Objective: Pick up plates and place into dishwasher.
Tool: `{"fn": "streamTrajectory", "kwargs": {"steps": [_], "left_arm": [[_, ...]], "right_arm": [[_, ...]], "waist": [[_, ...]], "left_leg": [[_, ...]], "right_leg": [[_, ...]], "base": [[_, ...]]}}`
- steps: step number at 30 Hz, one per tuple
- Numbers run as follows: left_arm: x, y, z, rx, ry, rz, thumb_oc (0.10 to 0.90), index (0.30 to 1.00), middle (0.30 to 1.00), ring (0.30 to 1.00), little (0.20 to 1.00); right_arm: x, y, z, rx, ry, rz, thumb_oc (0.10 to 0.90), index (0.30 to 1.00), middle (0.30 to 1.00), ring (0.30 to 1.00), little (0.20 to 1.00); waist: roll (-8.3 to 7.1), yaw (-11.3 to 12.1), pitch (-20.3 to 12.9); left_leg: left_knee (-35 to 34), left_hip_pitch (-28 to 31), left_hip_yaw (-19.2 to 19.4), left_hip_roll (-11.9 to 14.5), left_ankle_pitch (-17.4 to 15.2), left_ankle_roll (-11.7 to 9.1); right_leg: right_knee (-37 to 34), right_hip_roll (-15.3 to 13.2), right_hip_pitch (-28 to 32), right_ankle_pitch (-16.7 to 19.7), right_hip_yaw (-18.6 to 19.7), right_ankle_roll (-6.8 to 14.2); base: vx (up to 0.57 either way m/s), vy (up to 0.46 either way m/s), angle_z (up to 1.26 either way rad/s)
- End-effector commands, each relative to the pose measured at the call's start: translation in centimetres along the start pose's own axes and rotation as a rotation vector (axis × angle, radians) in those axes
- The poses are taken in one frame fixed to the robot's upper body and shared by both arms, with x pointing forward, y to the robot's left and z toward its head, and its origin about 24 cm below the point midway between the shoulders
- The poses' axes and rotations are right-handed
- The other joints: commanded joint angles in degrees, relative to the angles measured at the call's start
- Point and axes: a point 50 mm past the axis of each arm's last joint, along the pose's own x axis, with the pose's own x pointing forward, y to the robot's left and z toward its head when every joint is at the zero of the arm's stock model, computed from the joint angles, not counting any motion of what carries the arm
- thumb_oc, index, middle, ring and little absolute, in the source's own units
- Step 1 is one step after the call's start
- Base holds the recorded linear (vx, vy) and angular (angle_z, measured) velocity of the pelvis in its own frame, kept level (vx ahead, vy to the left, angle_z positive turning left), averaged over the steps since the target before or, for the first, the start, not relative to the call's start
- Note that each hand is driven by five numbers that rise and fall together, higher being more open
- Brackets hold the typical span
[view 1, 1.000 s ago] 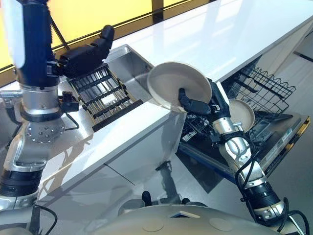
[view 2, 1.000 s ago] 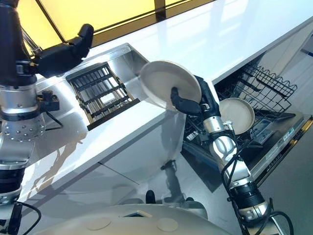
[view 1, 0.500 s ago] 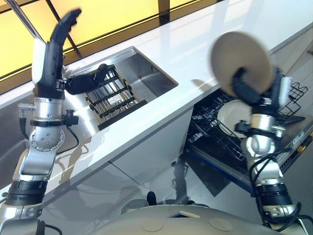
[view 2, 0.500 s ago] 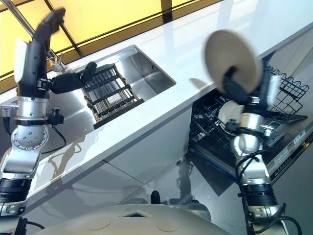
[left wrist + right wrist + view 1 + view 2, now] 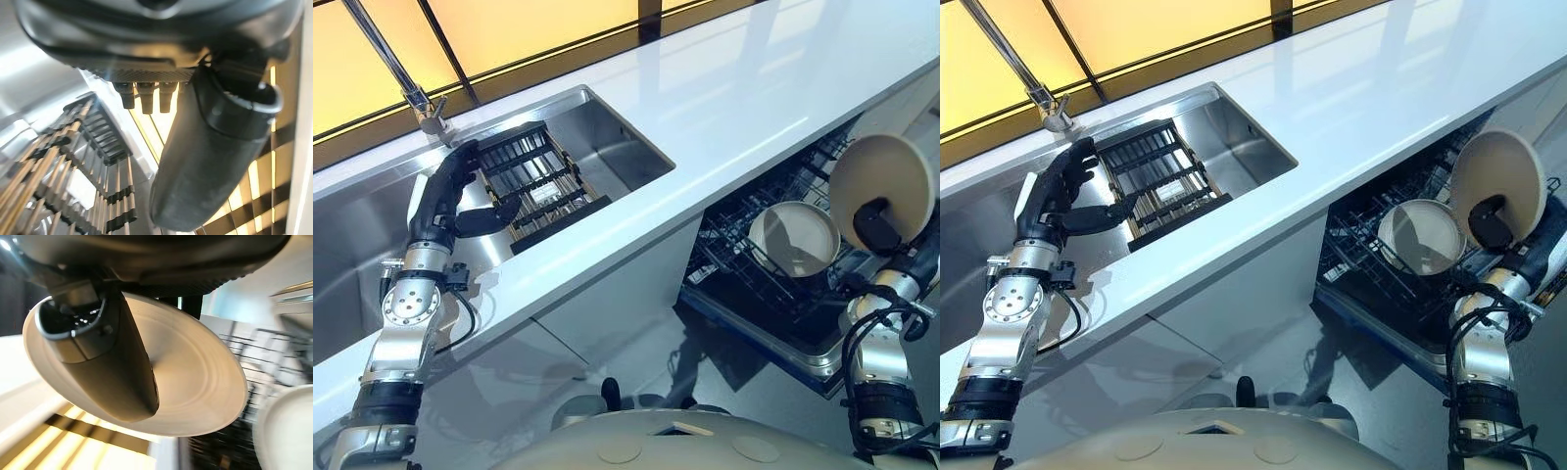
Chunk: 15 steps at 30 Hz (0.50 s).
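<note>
The right hand (image 5: pixel 879 223) grasps a beige plate (image 5: pixel 886 186) at the right edge of the frame, with the thumb pressed on the plate's face and the plate standing almost upright. The plate is above the open dishwasher (image 5: pixel 773 294), just beside a second plate (image 5: pixel 795 238) that already stands in the dark wire rack (image 5: pixel 744 259). Between the two plates there is a narrow gap. The front edge of the white counter (image 5: pixel 724 108) runs diagonally above the rack, and the held plate is apart from this edge, with free room below it.

At the left of the frame the left hand (image 5: pixel 1058 191) is released, fingers straight, and holds nothing. It hovers over the steel sink (image 5: pixel 607 147), just beside the black drying rack (image 5: pixel 533 186). The tap (image 5: pixel 421 103) stands behind it
</note>
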Motion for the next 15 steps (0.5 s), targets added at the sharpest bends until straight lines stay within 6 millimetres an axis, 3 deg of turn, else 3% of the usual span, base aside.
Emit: {"fn": "streamTrajectory", "kwargs": {"steps": [1, 9, 15], "left_arm": [[1.5, 3.8, 3.8, -0.044, -0.212, 0.165, 0.800, 0.900, 0.900, 0.900, 0.900], [0.8, 3.2, 2.8, -0.093, -0.182, 0.175, 0.800, 0.900, 0.900, 0.900, 0.900], [0.3, 2.8, 2.2, -0.099, -0.169, 0.174, 0.800, 0.900, 0.900, 0.900, 0.900]], "right_arm": [[2.6, -0.3, 5.6, -0.021, -0.288, 0.016, 0.100, 0.300, 0.300, 0.300, 0.200], [3.0, 0.5, 6.6, -0.157, -0.367, 0.099, 0.100, 0.300, 0.300, 0.300, 0.200], [2.1, 1.4, 7.9, -0.083, -0.444, 0.141, 0.100, 0.300, 0.300, 0.300, 0.200]], "waist": [[-0.39, -0.3, -0.5], [0.19, 0.7, 1.3], [0.94, 1.1, 2.2]], "left_leg": [[2.4, 3.8, -0.1, -1.1, -8.6, -1.1], [3.6, 1.9, -1.2, -0.8, -7.7, -2.3], [3.6, 0.6, -1.7, -0.6, -6.4, -2.9]], "right_leg": [[7.5, 3.2, -2.0, -7.4, -1.3, -1.3], [8.5, 2.5, -2.4, -7.9, -2.5, -1.9], [9.2, 2.1, -2.8, -8.2, -3.1, -2.0]], "base": [[0.05, -0.019, 0.03], [0.02, -0.002, 0.08], [-0.01, 0.029, 0.14]]}}
